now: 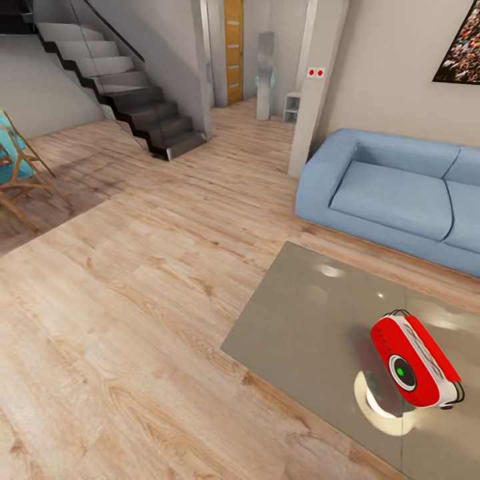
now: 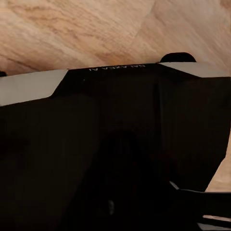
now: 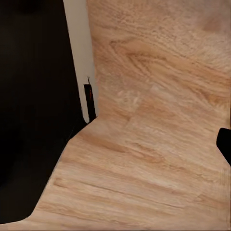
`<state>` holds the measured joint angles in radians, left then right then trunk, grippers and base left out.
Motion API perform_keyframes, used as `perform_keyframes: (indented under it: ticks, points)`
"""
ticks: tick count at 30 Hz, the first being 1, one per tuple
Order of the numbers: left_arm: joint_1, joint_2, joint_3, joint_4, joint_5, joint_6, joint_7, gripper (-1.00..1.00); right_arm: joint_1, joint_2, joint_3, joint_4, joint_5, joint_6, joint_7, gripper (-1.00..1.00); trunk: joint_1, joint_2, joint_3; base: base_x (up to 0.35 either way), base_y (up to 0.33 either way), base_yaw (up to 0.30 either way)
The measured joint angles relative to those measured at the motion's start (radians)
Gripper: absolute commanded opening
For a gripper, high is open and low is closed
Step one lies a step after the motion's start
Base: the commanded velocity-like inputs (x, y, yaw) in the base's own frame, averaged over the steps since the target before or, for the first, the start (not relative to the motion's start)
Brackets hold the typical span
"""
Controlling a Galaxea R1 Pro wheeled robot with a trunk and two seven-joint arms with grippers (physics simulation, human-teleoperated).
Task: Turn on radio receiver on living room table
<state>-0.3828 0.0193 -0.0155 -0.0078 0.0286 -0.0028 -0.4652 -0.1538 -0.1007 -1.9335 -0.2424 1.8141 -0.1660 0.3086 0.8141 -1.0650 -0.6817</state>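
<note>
The bright-red radio receiver (image 1: 417,361) lies tilted on the glossy grey table (image 1: 300,320) at the lower right of the head view. Its round dark dial with a green spot faces me, and its thin wire handle sits at its far end. The living room has a light wood plank floor (image 1: 133,280). In the left wrist view, the robot's dark body (image 2: 110,154) covers most of the picture below a strip of floor. The right wrist view looks down at the floor beside the dark body, and a small dark tip (image 3: 224,144) pokes in at the edge.
A light-blue sofa (image 1: 393,193) stands behind the table, with a crowd photograph (image 1: 463,47) on the wall above it. A pale pillar (image 1: 320,87) rises by the sofa's left end. Dark stairs (image 1: 127,87) climb at the back left. A wooden chair with a teal seat (image 1: 17,167) sits at the left edge.
</note>
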Motion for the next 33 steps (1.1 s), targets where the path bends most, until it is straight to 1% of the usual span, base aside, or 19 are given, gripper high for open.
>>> perform_keyframes:
  ticks: [1,2,3,7,8,12,27,28,29,33]
  points:
    - [0.026,-0.004,-0.002,0.001,0.0,0.001,0.041,-1.0,0.002,0.005,0.002,0.038,0.02,0.002,-0.058,1.0,0.0,0.0,0.001,0.0,0.0,0.14]
    - [0.038,-0.005,0.0,0.001,0.002,0.001,0.061,-1.0,0.003,0.008,0.001,0.049,0.025,0.002,-0.074,1.0,0.0,0.0,0.003,0.0,0.0,0.137]
    - [0.053,-0.008,0.0,0.002,0.003,0.001,0.108,-1.0,0.003,0.012,0.002,0.062,0.029,0.002,-0.088,1.0,0.0,0.0,0.004,0.0,0.0,0.12]
    - [0.063,-0.013,0.002,0.003,0.008,0.003,0.182,-1.0,0.003,0.015,0.002,0.071,0.032,-0.002,-0.097,1.0,0.0,0.0,0.007,0.0,0.0,0.042]
    - [0.064,-0.015,0.002,0.003,0.008,0.004,0.188,-1.0,0.003,0.016,0.002,0.071,0.032,-0.002,-0.097,1.0,0.0,0.0,0.007,0.0,0.0,0.01]
    - [0.065,-0.024,0.003,0.003,0.01,0.009,0.199,-1.0,0.003,0.017,0.001,0.074,0.028,-0.001,-0.098,1.0,0.0,0.0,0.008,0.0,0.0,0.003]
    - [0.066,-0.022,0.003,0.003,0.01,0.015,0.201,-1.0,0.003,0.02,0.001,0.074,0.025,0.004,-0.1,1.0,0.0,0.0,0.03,0.0,0.0,0.0]
    - [0.068,-0.022,0.003,0.003,0.01,0.015,0.201,-1.0,0.003,0.031,0.001,0.074,0.027,0.006,-0.101,1.0,0.0,0.0,0.032,0.0,0.0,0.0]
    - [0.083,-0.022,0.002,0.003,0.009,0.014,0.201,-1.0,0.003,0.058,0.002,0.074,0.029,0.007,-0.117,1.0,0.0,0.0,0.033,0.0,0.0,0.0]
    - [0.099,-0.023,0.003,0.003,0.007,0.016,0.2,-1.0,0.003,0.091,0.002,0.074,0.031,0.007,-0.172,1.0,0.0,0.0,0.04,0.0,0.0,0.0]
